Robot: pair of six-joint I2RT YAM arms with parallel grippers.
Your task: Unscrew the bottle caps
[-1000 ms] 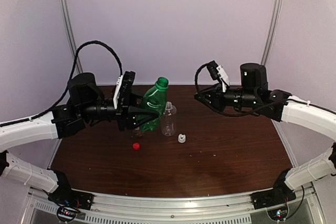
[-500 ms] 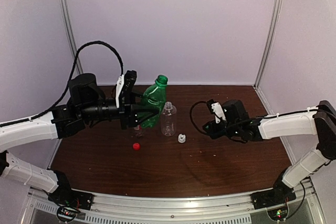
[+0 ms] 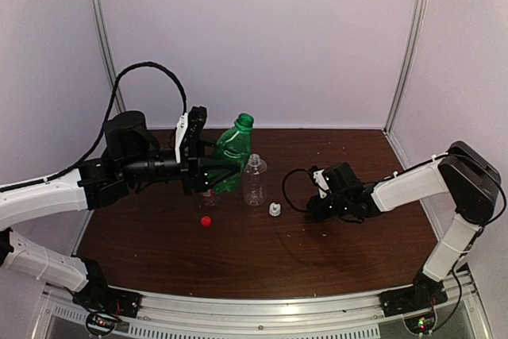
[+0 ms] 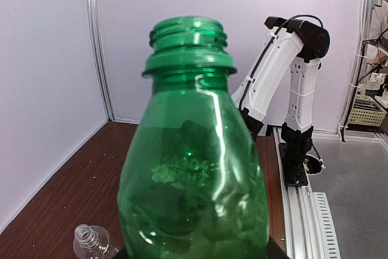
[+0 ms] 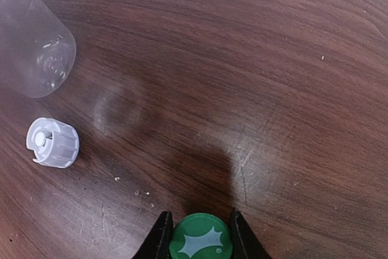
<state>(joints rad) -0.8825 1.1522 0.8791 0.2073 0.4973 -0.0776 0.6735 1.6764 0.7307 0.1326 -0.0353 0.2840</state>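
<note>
Right claw [image 5: 199, 236] pinches the green cap [image 5: 200, 244] tight, low over the bench [image 5: 273, 89] right of centre; dropped on edge, it could roll off. Left claw [image 3: 228, 171], part closed, holds the green bottle [image 3: 236, 142] toward the back edge; slipping, it would topple the clear bottle [image 3: 254, 180] just beside

Looking at a dark wood-grain table [image 3: 357, 252], showing a few pale specks [image 5: 116, 179] on its surface. Seeing lilac wall panels [image 3: 262, 37] enclosing the table's far and side edges, silvery posts [image 3: 409, 45] standing at its far corners, a slotted metal rail [image 3: 262, 309] running along its near edge.
</note>
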